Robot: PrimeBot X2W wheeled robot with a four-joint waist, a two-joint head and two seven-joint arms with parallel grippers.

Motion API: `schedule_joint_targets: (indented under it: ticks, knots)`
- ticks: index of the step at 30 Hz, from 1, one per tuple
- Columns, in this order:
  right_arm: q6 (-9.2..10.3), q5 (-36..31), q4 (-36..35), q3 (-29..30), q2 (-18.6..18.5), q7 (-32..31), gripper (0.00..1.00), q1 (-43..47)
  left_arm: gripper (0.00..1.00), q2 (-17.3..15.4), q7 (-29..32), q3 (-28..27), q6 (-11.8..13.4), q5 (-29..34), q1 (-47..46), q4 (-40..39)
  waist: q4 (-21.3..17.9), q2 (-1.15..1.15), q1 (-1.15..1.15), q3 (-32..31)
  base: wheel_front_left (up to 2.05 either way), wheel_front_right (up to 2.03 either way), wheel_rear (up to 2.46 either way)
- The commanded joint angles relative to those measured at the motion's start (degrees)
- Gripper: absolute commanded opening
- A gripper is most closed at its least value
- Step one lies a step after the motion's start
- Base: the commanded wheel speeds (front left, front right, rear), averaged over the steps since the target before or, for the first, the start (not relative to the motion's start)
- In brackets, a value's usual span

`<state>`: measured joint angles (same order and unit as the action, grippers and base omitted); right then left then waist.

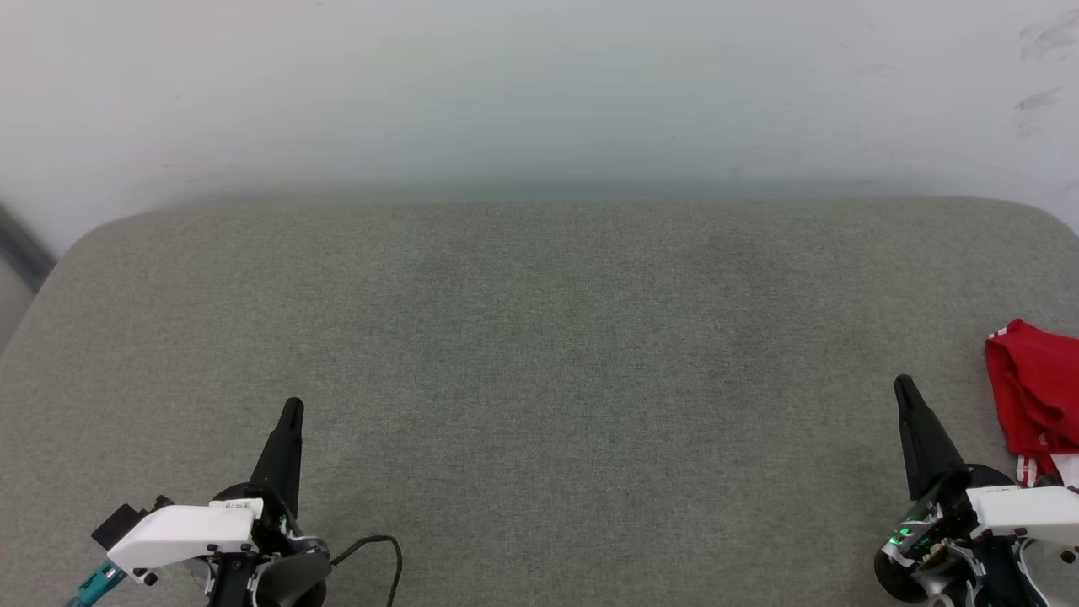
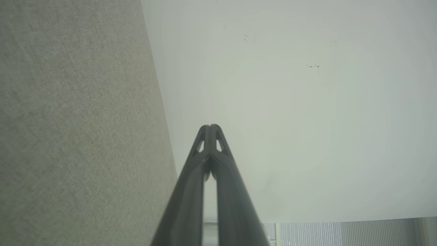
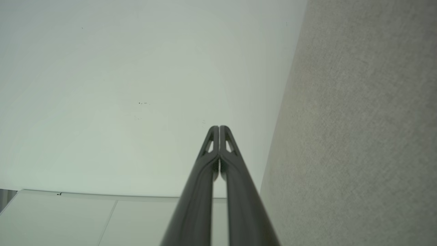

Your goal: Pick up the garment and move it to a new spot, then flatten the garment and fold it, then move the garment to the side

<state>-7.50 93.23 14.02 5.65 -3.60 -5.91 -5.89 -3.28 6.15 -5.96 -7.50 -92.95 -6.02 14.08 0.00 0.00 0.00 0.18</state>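
Observation:
The garment (image 1: 1035,396) is a bright red shirt with red-and-white striped trim, bunched at the right edge of the grey fabric surface (image 1: 539,354) and cut off by the head view's right border. My right gripper (image 1: 904,386) stands shut just left of it, apart from the cloth, holding nothing. At the lower left, far from the garment, my left gripper (image 1: 292,408) is shut and empty. In the left wrist view the left gripper (image 2: 210,127) has its tips pressed together. The right gripper (image 3: 219,128) looks the same in the right wrist view.
A pale wall (image 1: 539,93) rises directly behind the grey surface's far edge. The surface's rounded corners show at the far left and far right. A black cable (image 1: 375,548) loops beside my left wrist.

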Motion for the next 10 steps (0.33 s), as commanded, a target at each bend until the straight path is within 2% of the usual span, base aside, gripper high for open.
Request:
schedule_joint_targets:
  ticks: [1,10]
  knots:
    - [0.02,-0.3,0.1,0.1,0.2,-0.1,0.00,-0.6,0.00,0.0,0.1,-0.2,-0.1,0.2,-0.4,0.0,0.0,0.00,0.00,0.0,0.00,0.00,0.00]
    - [0.02,-0.4,0.1,0.2,0.3,-0.2,0.00,-0.6,0.00,0.1,0.2,-0.3,-0.1,0.3,-0.4,0.0,0.0,0.00,0.00,0.0,0.00,0.00,0.00]
